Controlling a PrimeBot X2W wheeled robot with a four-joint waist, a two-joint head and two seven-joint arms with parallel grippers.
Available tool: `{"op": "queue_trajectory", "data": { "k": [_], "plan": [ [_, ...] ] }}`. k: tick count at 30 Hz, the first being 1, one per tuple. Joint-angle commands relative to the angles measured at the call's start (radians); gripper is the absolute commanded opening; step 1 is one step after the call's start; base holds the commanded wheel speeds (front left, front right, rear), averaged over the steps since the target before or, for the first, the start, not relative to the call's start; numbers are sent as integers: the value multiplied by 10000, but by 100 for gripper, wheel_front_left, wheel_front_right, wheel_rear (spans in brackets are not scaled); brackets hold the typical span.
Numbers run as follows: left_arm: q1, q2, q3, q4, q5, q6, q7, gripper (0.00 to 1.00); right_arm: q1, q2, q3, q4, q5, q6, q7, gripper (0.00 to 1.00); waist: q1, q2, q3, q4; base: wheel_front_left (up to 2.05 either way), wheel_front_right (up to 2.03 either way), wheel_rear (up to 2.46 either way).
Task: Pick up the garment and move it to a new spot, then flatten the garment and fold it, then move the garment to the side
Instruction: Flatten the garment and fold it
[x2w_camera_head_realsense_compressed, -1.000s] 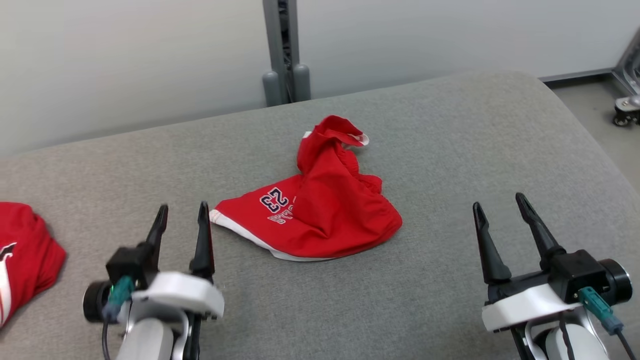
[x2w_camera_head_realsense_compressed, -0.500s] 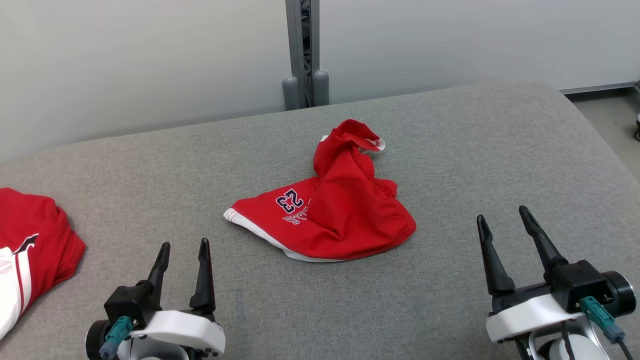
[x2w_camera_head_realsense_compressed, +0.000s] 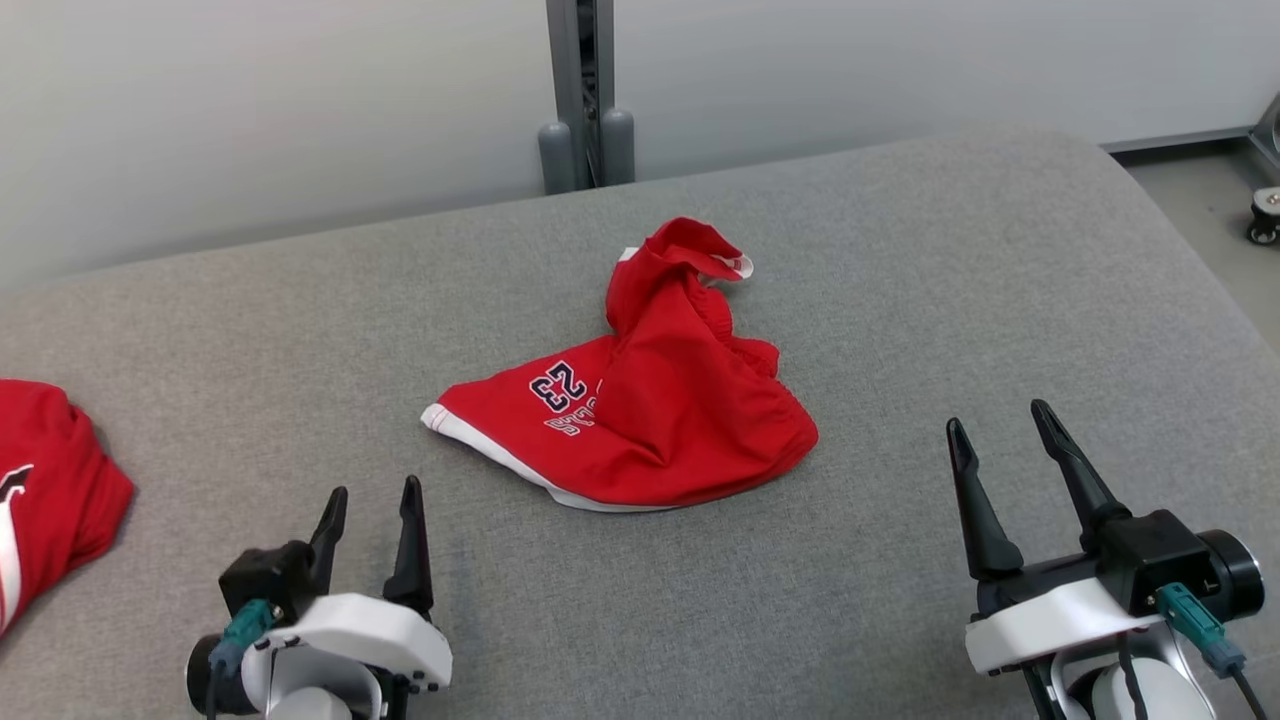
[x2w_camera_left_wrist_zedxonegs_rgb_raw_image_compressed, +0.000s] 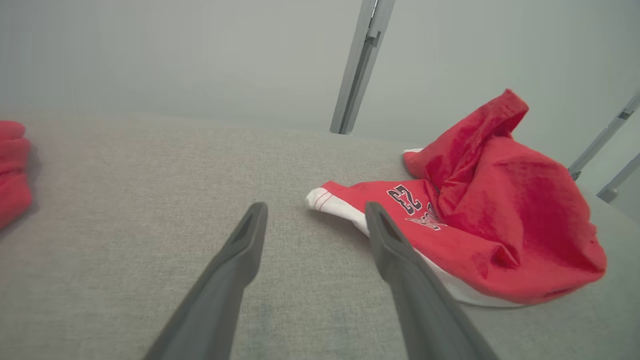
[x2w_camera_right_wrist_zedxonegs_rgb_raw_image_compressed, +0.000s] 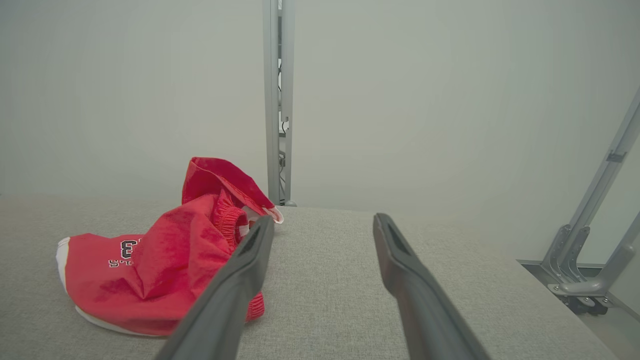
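Shorts (x2w_camera_head_realsense_compressed: 640, 420): crumpled in a heap at mid-counter (x2w_camera_head_realsense_compressed: 900, 300), beyond both tools, touching neither. One leg flat toward the left, with white hem (x2w_camera_head_realsense_compressed: 480, 445) nearest the left tool (x2w_camera_head_realsense_compressed: 375, 490). Other leg bunched into a raised peak (x2w_camera_head_realsense_compressed: 690, 245) on the far side.

Left tool: fingers spread, empty, near left. Right tool (x2w_camera_head_realsense_compressed: 997, 415): fingers spread, empty, near right, well apart from the cloth.

Handling, as judged: light, thin, limp, probably slick. Expect sagging and sliding folds on lifting. Pinch at the white hem or the gathered waistband (x2w_camera_head_realsense_compressed: 750, 360), both thicker and firmer. Avoid the smooth middle. Keep clear of the second red garment (x2w_camera_head_realsense_compressed: 50, 480) at the left edge.
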Motion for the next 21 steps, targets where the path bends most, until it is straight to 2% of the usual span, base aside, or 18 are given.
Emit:
{"op": "queue_trajectory", "data": {
  "k": [1, 4, 8, 21],
  "plan": [
    [-287, 43, 27, 279, -220, -38, -14, 100, -94, -11, -5, -49, 58, 2, -51, 100, 0, 0, 236, -101, 0, 0, 0],
    [-1002, 45, -119, 1237, -163, -82, 34, 100, -202, 23, 29, -84, 88, 2, -51, 100, 0, 0, 536, -204, 0, 0, 0],
    [-2018, 47, 25, 2344, -630, -195, 403, 100, -330, 69, 93, -95, 141, 2, -51, 100, 0, 0, 893, -361, 0, 0, 0],
    [-4381, 53, 523, 4689, -2004, -840, 1210, 100, -627, 123, 173, -100, 227, 2, -51, 100, 0, 0, 1493, -697, 0, 0, 0]
  ]
}}
